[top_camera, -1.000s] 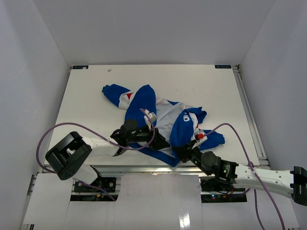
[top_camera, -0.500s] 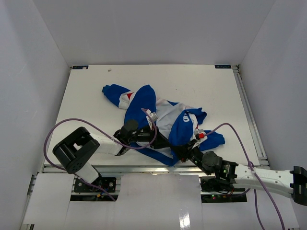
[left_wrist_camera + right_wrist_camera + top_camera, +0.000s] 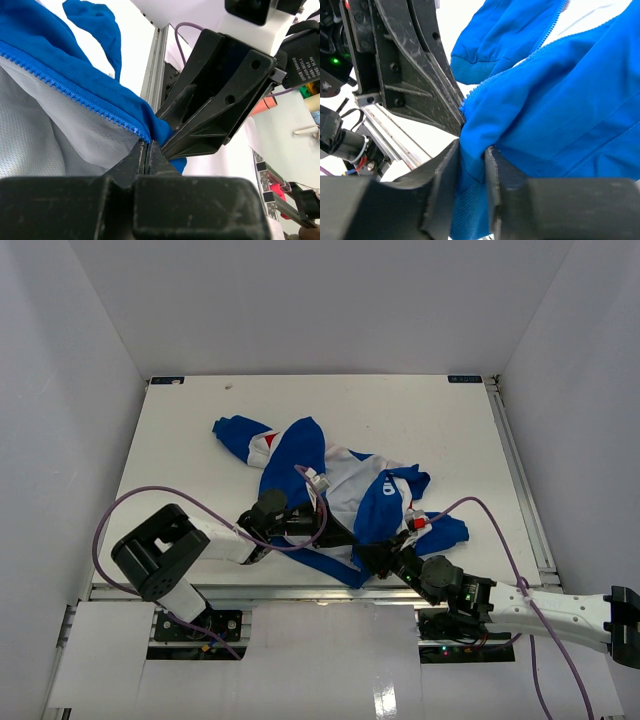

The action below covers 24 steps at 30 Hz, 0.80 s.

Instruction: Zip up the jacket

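The blue, white and red jacket lies crumpled on the white table, its front open toward the near edge. My left gripper is at the jacket's lower hem. In the left wrist view its jaws are pressed together, pinching the bottom end of the blue zipper teeth. My right gripper faces it from the right, almost touching. In the right wrist view the blue ribbed hem fills the gap between its fingers, and the left gripper's black body is just beyond. The zipper slider is hidden.
Purple cables loop from both arms over the near table edge. A metal rail runs along the table's right side, another along the near edge. White walls enclose the table on three sides.
My left gripper's jaws have closed on the zipper's bottom end after the arm shifted slightly toward the hem. The right jaws have widened a little around the hem.
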{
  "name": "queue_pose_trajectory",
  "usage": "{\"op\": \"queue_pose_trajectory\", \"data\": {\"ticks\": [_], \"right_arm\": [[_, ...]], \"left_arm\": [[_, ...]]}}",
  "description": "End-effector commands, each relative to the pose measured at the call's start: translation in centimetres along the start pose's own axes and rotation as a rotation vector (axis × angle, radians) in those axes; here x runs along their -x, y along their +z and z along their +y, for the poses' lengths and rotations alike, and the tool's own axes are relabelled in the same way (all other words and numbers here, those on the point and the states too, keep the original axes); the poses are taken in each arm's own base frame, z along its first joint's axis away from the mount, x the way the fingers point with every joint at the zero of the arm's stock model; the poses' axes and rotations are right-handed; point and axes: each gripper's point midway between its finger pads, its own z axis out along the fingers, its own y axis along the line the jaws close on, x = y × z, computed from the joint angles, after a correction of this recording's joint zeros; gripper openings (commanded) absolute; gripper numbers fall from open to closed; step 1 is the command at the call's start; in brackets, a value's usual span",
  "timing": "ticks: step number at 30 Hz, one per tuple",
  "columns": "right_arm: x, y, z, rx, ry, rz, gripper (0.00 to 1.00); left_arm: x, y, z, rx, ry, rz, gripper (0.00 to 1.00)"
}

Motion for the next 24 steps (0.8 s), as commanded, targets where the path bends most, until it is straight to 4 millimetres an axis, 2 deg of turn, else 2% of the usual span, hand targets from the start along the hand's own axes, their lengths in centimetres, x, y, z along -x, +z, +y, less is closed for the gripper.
{"op": "queue_pose_trajectory", "data": {"ticks": [1, 6, 13, 19, 24], "right_arm": [[-0.3, -0.3, -2.1, -0.094, 0.035, -0.018, 0.35], [-0.5, -0.7, -3.5, -0.168, 0.016, -0.002, 0.36], [-0.1, -1.1, -4.6, -0.235, -0.020, 0.008, 0.34], [-0.2, -0.6, -3.3, -0.219, -0.124, 0.093, 0.37], [1.0, -0.5, -0.3, -0.105, -0.171, 0.132, 0.45]], "left_arm": [[0.9, 0.0, -0.5, 0.008, 0.042, 0.012, 0.00], [2.0, -0.5, 0.1, 0.098, 0.088, -0.012, 0.00], [2.4, -0.8, -0.4, 0.096, 0.115, -0.011, 0.00], [2.7, -1.2, -1.7, 0.051, 0.149, -0.026, 0.00], [2.7, -1.3, -1.8, 0.051, 0.157, -0.025, 0.00]]}}
